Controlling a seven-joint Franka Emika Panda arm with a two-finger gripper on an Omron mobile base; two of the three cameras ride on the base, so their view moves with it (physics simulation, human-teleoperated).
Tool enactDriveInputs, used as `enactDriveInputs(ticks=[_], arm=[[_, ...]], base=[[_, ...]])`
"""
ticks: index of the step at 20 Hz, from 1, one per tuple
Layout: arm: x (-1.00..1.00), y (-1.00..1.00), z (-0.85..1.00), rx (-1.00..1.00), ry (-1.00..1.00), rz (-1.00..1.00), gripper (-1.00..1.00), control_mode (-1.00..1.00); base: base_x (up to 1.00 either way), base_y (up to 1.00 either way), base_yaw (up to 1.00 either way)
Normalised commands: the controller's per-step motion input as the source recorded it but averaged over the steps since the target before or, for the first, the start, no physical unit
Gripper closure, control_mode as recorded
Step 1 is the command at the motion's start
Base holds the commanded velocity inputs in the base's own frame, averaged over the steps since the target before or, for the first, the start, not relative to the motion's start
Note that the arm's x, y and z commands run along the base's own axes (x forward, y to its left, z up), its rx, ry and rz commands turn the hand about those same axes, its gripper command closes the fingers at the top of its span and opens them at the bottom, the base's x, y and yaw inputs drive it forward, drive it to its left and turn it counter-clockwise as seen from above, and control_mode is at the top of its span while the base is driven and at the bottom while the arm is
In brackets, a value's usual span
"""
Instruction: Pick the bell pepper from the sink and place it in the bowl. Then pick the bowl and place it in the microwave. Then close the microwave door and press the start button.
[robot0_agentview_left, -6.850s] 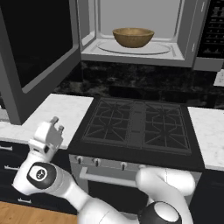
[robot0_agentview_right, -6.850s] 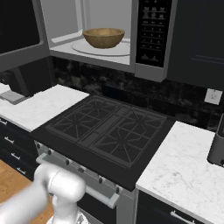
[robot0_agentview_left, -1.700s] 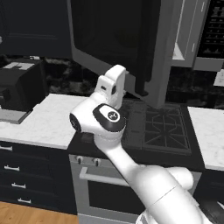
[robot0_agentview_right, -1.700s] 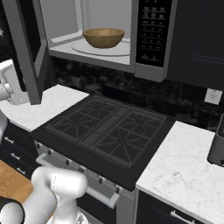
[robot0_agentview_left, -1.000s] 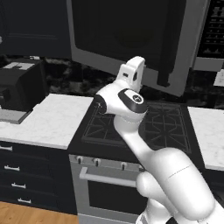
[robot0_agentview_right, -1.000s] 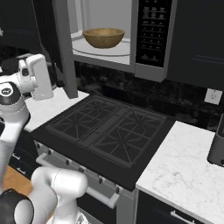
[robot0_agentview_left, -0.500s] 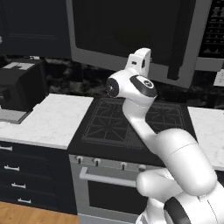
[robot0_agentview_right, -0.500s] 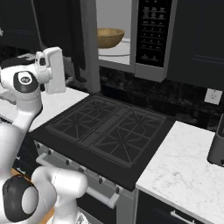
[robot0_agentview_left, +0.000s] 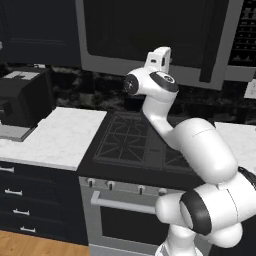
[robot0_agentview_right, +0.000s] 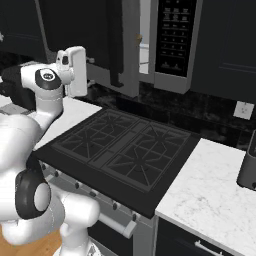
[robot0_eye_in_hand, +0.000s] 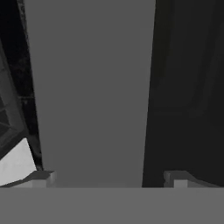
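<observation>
The microwave door (robot0_agentview_left: 150, 30) stands almost shut, its dark window facing me and its vertical handle bar (robot0_agentview_left: 215, 42) near the right edge. My gripper (robot0_agentview_left: 161, 56) is up against the door's lower frame. From the right, the gripper (robot0_agentview_right: 84, 67) sits at the door (robot0_agentview_right: 85, 30), and a narrow gap shows the microwave's pale interior (robot0_agentview_right: 145, 47) with a tan sliver of the bowl (robot0_agentview_right: 139, 37). In the hand view the gripper (robot0_eye_in_hand: 109, 179) is open, its fingertips (robot0_eye_in_hand: 43, 177) spread wide before the grey door frame (robot0_eye_in_hand: 92, 87). The dark control panel (robot0_agentview_right: 172, 35) is at the right. Bell pepper and sink are out of view.
A black gas cooktop (robot0_agentview_right: 120, 150) lies under the microwave, above the oven front (robot0_agentview_left: 125, 205). White marble counters flank it (robot0_agentview_left: 50, 135) (robot0_agentview_right: 215, 200). A black appliance (robot0_agentview_left: 25, 100) stands on the left counter, a dark container (robot0_agentview_right: 248, 165) on the right.
The door has swung further shut with my hand moving right against it. The bowl, plainly seen earlier, is down to a sliver in the gap.
</observation>
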Motion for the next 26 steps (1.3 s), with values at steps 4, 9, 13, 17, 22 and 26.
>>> enactDriveInputs(ticks=[4,9,13,17,22,26], arm=[[0.63,-0.31,0.00,0.05,0.00,0.00,-1.00,-1.00],[0.47,-0.38,0.00,0.05,0.00,0.00,-1.00,-1.00],[0.60,-0.36,-0.01,0.03,-0.01,0.00,-1.00,-1.00],[0.84,-0.44,-0.09,0.02,-0.02,0.00,-1.00,-1.00],[-0.15,-0.05,-0.04,0.00,-0.16,0.01,-1.00,-1.00],[-0.81,0.06,0.35,0.00,-0.09,0.00,-1.00,-1.00]], base=[[0.00,0.00,0.00],[0.00,0.00,0.00],[0.00,0.00,0.00],[0.00,0.00,0.00],[0.00,0.00,0.00],[0.00,0.00,0.00]])
